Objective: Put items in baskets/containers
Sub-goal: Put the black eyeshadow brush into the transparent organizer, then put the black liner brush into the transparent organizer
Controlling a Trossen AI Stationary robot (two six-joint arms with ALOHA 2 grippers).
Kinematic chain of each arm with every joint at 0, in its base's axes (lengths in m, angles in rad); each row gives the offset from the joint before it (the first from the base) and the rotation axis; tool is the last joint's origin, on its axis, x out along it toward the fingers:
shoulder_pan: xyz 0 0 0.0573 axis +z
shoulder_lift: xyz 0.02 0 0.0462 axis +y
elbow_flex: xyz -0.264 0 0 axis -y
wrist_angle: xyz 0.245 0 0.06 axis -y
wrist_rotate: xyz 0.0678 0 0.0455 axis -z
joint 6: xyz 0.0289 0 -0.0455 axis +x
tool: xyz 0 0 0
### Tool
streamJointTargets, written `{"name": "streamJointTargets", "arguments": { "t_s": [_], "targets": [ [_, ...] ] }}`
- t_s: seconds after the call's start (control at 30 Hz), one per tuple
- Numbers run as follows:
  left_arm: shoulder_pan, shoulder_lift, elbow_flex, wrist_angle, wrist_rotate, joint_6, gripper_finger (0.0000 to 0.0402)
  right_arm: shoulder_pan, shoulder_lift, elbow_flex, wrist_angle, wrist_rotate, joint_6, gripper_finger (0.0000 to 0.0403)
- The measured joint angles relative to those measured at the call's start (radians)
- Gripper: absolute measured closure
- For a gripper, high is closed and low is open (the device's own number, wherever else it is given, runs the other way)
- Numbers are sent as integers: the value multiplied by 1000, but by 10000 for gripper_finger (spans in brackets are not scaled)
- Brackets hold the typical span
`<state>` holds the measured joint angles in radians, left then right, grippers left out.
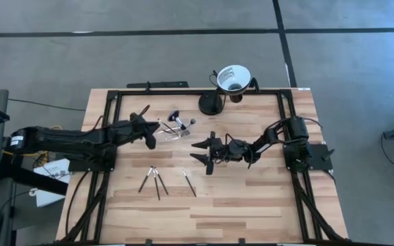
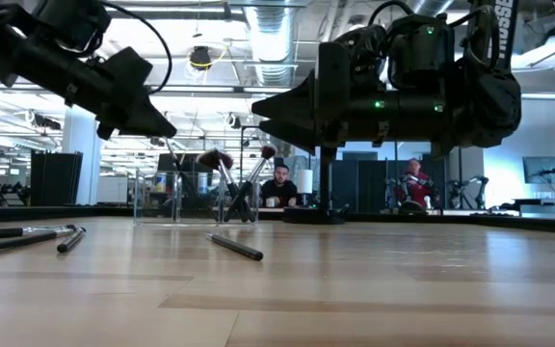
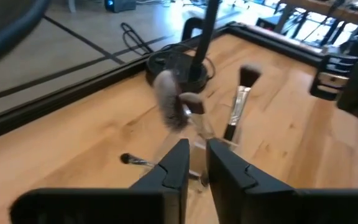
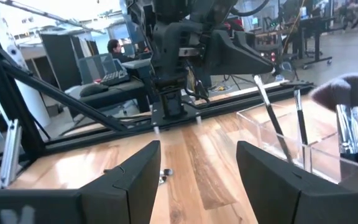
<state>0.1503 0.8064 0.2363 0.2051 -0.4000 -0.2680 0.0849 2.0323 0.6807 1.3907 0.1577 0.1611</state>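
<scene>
Makeup brushes (image 1: 176, 121) stand leaning in the clear holder (image 1: 172, 130), which sits on the wooden surface (image 1: 252, 198) toward its far side, between the two arms. We count at least four brushes inside, heads up, one with a wide fluffy head (image 3: 166, 99). More brushes lie loose on the surface nearer the front edge: a small cluster (image 1: 152, 180) and a single one (image 1: 189, 182) beside it.

The left gripper (image 1: 153, 133) sits just beside the holder on its left. In the left wrist view its fingers (image 3: 176, 169) stand a narrow gap apart, and we see nothing gripped between them; a brush handle lies just beyond the tips.

The right gripper (image 1: 202, 151) hovers just to the right of the holder, clear of the surface in the low view. Its fingers (image 4: 138, 171) are about half open and empty.

A desk lamp on a black stand (image 1: 232, 78) rests at the far edge.
</scene>
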Motion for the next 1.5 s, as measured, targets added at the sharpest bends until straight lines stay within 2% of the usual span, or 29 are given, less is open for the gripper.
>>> {"name": "streamJointTargets", "arguments": {
  "t_s": [0.17,0.23,0.3,0.4,0.5,0.6,0.87,1.07,1.27,1.4,1.5],
  "targets": [
    [15,25,0,13,-35,-2,309,6,0,0,-8,-1,24,200],
    [13,25,0,47,-56,-1,296,18,0,17,-63,-1,28,199],
    [8,25,0,103,-58,1,287,41,0,56,-194,-1,47,199],
    [-14,25,0,200,-58,37,278,90,1,156,-513,11,71,200],
    [-48,25,0,274,-42,86,277,147,2,264,-827,131,76,199],
    [-77,25,0,296,-41,110,279,197,2,344,-975,253,78,200],
    [-94,25,0,315,-41,113,281,258,2,397,-981,397,225,209],
    [-103,25,0,340,-39,111,282,262,2,395,-999,426,284,228],
    [-144,25,0,413,19,111,284,262,2,395,-995,432,344,229],
    [-180,25,0,464,48,112,285,270,51,401,-961,516,365,223],
    [-206,25,-1,467,58,113,285,282,128,432,-911,534,365,220]
  ]
}}
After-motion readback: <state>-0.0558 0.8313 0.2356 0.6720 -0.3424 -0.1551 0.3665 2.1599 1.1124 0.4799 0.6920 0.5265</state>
